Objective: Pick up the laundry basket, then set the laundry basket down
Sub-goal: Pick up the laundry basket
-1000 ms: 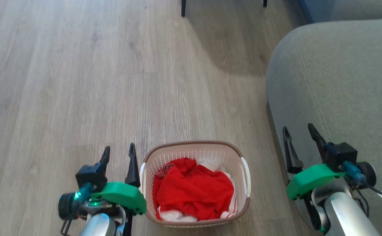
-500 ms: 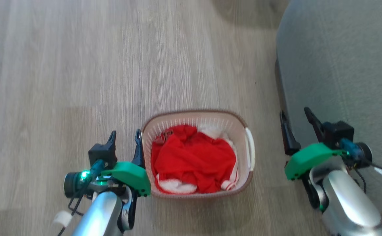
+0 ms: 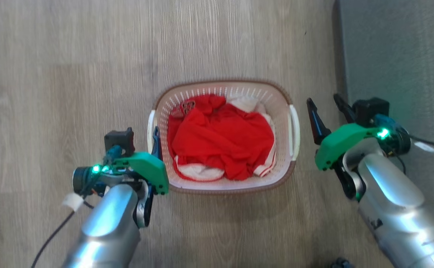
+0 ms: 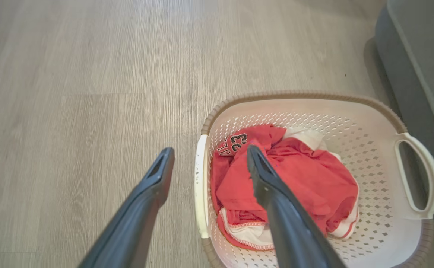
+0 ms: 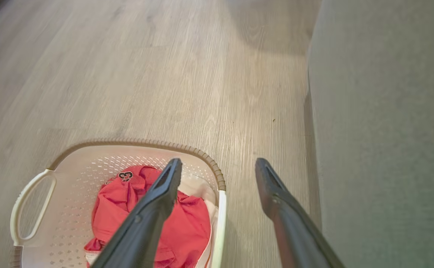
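The laundry basket (image 3: pixel 220 81), cream-white with a brown rim, stands on the wood floor with red-and-white clothes (image 3: pixel 220 139) inside. My left gripper (image 3: pixel 138 136) is open at the basket's left side. In the left wrist view the left gripper (image 4: pixel 210 150) has one finger on each side of the white left handle (image 4: pixel 200 186), above it. My right gripper (image 3: pixel 323 98) is open just right of the right handle (image 3: pixel 294 130), not touching it. In the right wrist view the right gripper (image 5: pixel 218 162) straddles that handle (image 5: pixel 220 223) from above.
A grey sofa (image 3: pixel 395 56) stands close to the right of the basket, right behind my right gripper, leaving a narrow strip of floor between. Bare wood floor (image 3: pixel 71 74) stretches to the left and beyond the basket.
The head camera has tilted down, so the basket sits higher in the picture. Both grippers have closed in on the basket's sides, the left one nearer its handle.
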Robot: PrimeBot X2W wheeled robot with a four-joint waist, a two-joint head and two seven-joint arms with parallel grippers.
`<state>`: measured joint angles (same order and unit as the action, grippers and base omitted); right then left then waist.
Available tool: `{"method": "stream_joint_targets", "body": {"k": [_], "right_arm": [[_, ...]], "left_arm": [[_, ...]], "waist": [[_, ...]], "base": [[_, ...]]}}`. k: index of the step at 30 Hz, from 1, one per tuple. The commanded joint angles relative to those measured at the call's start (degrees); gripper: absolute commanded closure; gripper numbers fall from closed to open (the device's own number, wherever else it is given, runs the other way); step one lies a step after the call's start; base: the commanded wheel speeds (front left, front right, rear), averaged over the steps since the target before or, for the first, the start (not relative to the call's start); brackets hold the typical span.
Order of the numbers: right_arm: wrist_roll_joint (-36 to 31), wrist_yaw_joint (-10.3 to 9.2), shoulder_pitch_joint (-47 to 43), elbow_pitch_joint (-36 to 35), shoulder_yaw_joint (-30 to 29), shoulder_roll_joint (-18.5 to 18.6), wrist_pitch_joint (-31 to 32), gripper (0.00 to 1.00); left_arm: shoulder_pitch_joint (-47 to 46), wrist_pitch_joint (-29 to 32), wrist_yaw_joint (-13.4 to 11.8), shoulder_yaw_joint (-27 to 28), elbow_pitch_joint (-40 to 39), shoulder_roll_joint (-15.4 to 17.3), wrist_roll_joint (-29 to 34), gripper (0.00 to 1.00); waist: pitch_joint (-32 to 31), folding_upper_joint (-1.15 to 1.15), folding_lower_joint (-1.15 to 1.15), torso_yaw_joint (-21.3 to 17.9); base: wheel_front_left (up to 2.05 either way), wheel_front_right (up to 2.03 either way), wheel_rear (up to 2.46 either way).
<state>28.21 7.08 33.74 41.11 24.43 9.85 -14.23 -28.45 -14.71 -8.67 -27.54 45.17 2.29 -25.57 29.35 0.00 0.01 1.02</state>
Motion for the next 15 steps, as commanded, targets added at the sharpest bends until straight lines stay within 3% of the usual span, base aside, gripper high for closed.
{"method": "stream_joint_targets", "body": {"k": [1, 15], "right_arm": [[0.6, 0.41, -0.1, -0.6, 1.3, 0.5, -0.8, 0.0], [14.5, 0.41, 10.1, 9.7, 10.6, -0.4, 1.3, 0.0]], "left_arm": [[-0.9, -0.3, 0.1, 1.1, -0.3, 0.6, -0.5, 0.0], [-13.4, -0.3, 3.1, -6.3, 16.9, 0.6, -8.5, 0.0]], "waist": [[2.5, 0.0, -0.01, 0.1], [12.9, 0.0, -0.01, 0.0]], "base": [[0.0, 0.0, 0.0], [0.0, 0.0, 0.0]]}}
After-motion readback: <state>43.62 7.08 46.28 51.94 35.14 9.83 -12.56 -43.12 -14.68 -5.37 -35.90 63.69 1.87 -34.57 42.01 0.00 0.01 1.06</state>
